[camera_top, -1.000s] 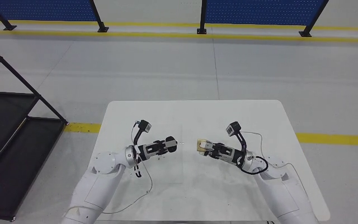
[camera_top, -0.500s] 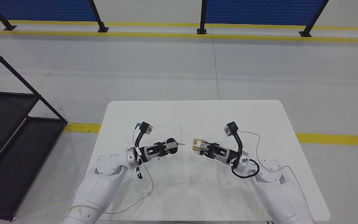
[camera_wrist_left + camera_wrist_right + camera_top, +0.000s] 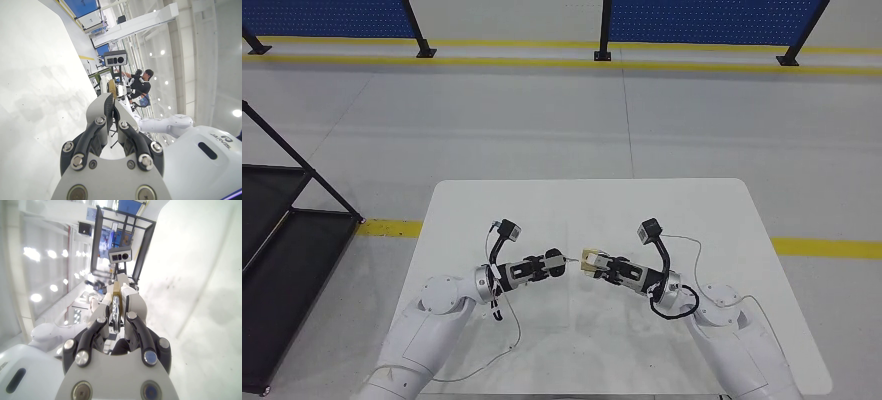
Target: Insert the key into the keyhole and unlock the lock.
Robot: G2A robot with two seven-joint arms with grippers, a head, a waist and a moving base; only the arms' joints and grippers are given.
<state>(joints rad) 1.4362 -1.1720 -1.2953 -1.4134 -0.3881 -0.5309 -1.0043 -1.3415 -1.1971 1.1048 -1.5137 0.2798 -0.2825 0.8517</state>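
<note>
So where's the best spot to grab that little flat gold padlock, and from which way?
Probably by its two flat faces, coming from the shiny loop end, as the right gripper does. The small flat brass padlock is thin, so pads sit flush there, and its far end is bare, facing the small silver key in the left gripper.

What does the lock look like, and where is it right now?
The lock is a small padlock with a brass-coloured body and a shiny silver shackle. It hangs in the air above the middle of the white table, not resting on it. The right gripper is shut on it, with its fingers pressing on the lock's sides. The brass end points sideways toward the left gripper, which is close in front of it.
</note>
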